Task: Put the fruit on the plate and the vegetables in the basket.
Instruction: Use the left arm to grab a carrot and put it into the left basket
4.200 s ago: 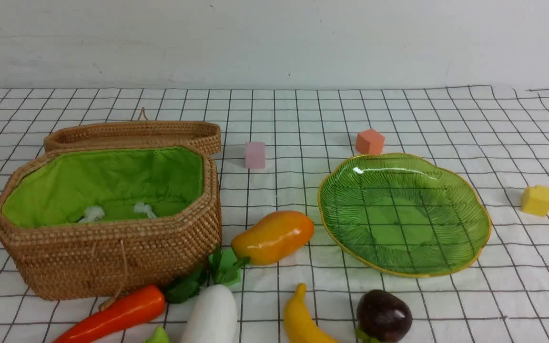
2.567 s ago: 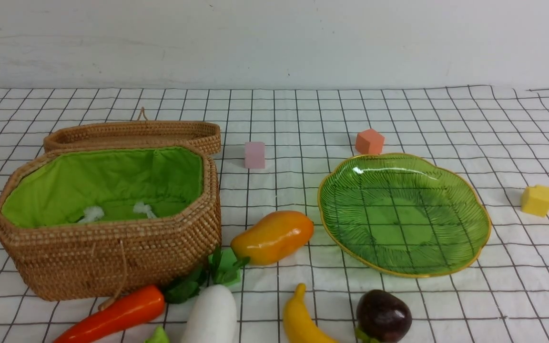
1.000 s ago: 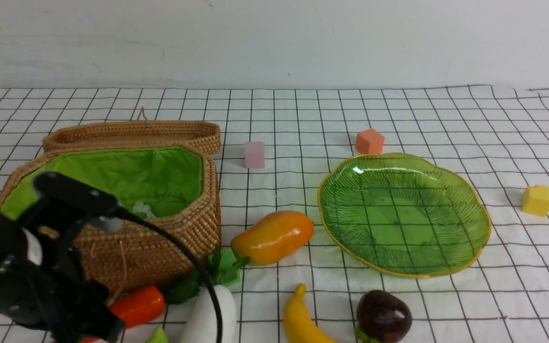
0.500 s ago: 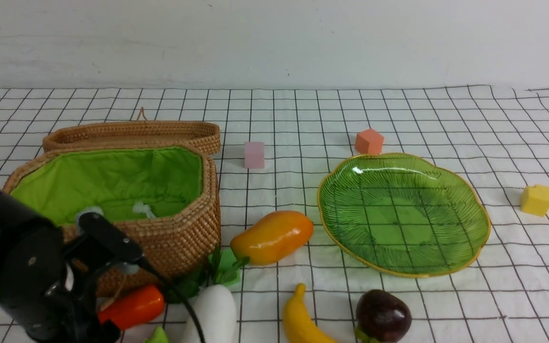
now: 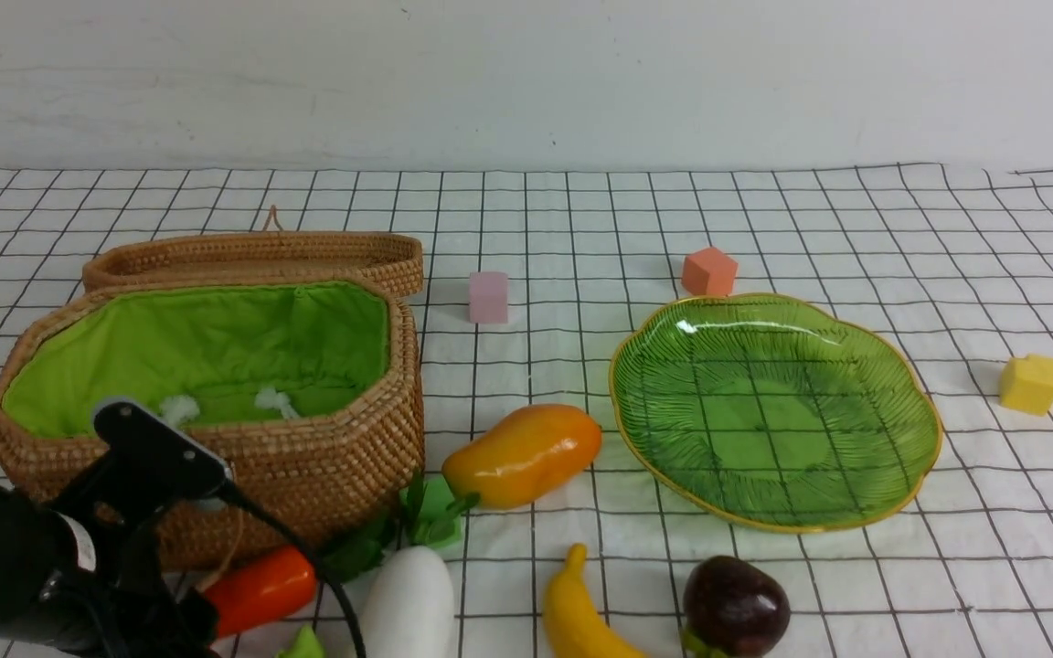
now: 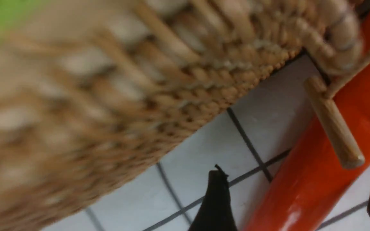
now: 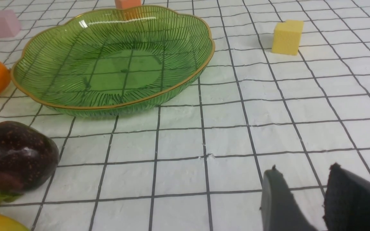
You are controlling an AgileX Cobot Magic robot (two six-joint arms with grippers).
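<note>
The orange-red carrot (image 5: 260, 588) lies in front of the wicker basket (image 5: 307, 475), and my left arm (image 5: 51, 567) covers its tip. In the left wrist view my left gripper (image 6: 299, 175) is open, with one finger (image 6: 215, 202) on each side of the carrot (image 6: 303, 192), not touching it. The white radish (image 5: 408, 603) lies beside the carrot. The mango (image 5: 522, 454), banana (image 5: 574, 612) and purple fruit (image 5: 735, 606) lie near the green plate (image 5: 892, 475). My right gripper (image 7: 303, 170) hangs over bare cloth, its jaws close together and empty, right of the purple fruit (image 7: 16, 157) and the plate (image 7: 185, 80).
The basket's lid (image 5: 252, 256) lies behind it. The basket's wooden toggle (image 6: 332, 131) rests across the carrot. A pink cube (image 5: 488, 297), an orange cube (image 5: 709, 271) and a yellow cube (image 5: 1029, 384) stand on the checked cloth. A green cube (image 5: 435, 504) sits behind the leaves.
My left arm came in from the lower left, rose in front of the basket, then sank over the carrot's tip. Nothing else has moved.
</note>
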